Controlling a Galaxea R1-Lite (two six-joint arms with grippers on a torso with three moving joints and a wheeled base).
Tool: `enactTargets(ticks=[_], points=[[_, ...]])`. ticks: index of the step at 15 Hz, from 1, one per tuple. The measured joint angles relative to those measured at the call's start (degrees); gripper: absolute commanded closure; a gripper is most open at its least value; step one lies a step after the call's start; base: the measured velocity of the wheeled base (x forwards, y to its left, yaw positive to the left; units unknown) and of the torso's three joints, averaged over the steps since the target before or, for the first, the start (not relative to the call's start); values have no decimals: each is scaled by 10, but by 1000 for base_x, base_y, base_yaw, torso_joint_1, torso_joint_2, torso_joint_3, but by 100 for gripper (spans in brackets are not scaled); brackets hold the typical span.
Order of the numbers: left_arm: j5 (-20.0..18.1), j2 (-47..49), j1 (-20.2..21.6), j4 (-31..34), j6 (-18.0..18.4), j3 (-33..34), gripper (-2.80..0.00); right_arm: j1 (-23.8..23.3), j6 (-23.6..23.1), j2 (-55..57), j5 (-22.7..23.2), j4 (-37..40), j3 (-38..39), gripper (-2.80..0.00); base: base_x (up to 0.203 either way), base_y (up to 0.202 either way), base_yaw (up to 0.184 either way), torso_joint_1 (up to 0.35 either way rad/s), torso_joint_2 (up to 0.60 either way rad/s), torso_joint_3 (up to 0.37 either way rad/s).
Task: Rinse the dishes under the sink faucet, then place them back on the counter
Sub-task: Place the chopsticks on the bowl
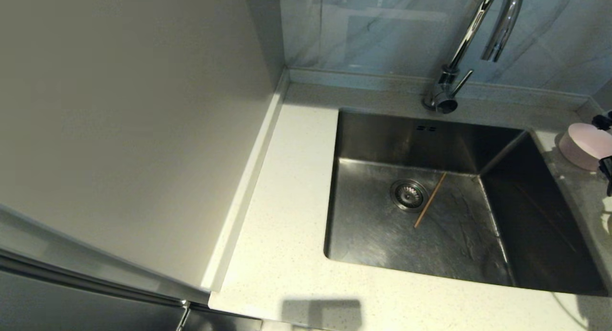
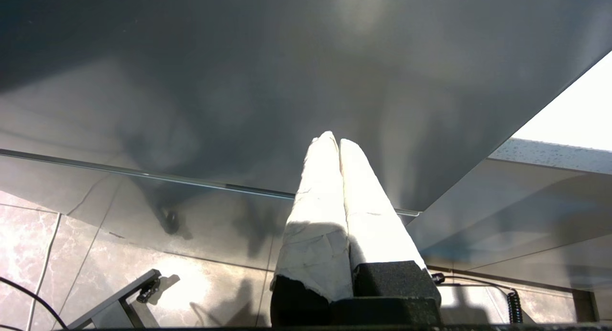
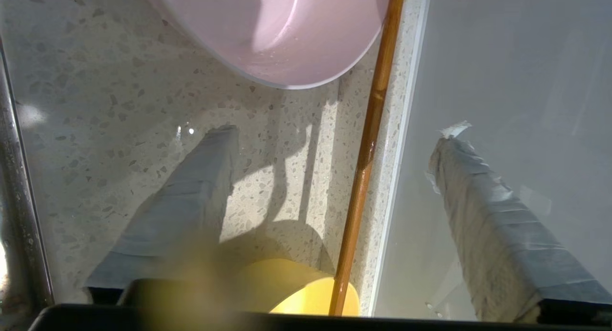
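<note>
One chopstick [image 1: 430, 200] lies in the sink [image 1: 373, 235] beside the drain; the pink bowl [image 1: 585, 145] sits on the tabletop [image 1: 282, 254] beyond the sink. Left claw [image 2: 333, 142] hangs pressed closed, empty. Right claw [image 3: 334, 139] gapes wide, empty, over a second chopstick [image 3: 368, 149] beside the pink bowl; nudged, it could roll off.

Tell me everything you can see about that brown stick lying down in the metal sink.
The chopstick is a thin, straight, brown stick that looks wooden. It lies flat and alone on the floor of the steel sink, set at a slant, passing just beside the round strainer drain; whether it touches the drain's rim cannot be told. Its far end points toward the sink's back wall, its near end toward the front. No gripper touches it, and no water is seen running on it.
</note>
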Motion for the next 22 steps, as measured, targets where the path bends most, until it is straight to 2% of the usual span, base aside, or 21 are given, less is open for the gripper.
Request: enactTargets(ticks=[4, 7, 9, 10, 13, 15, 17, 20, 22], points=[[0, 0, 0, 0, 0, 0, 0, -1, 9, -28, 13, 1, -5, -280, 0, 0, 0, 0, 0, 0], [0, 0, 0, 0, 0, 0, 0, 3, 33, -76, 87, 6, -1, -280, 0, 0, 0, 0, 0, 0], [0, 0, 0, 0, 0, 0, 0, 28, 62, -103, 140, 9, 0, -280, 0, 0, 0, 0, 0, 0], [0, 0, 0, 0, 0, 0, 0, 45, 78, -112, 147, 9, -1, 0, 0, 0, 0, 0, 0, 0], [0, 0, 0, 0, 0, 0, 0, 99, 120, -130, 149, 28, -2, 0, 0, 0, 0, 0, 0, 0], [0, 0, 0, 0, 0, 0, 0, 120, 144, -135, 149, 75, -14, 0, 0, 0, 0, 0, 0, 0], [0, 0, 0, 0, 0, 0, 0, 135, 183, -135, 149, 155, -48, 0, 0, 0, 0, 0, 0, 0], [0, 0, 0, 0, 0, 0, 0, 157, 269, -125, 149, 297, -111, 0, 0, 0, 0, 0, 0, 0], [0, 0, 0, 0, 0, 0, 0, 164, 319, -114, 148, 352, -133, 0, 0, 0, 0, 0, 0, 0]])
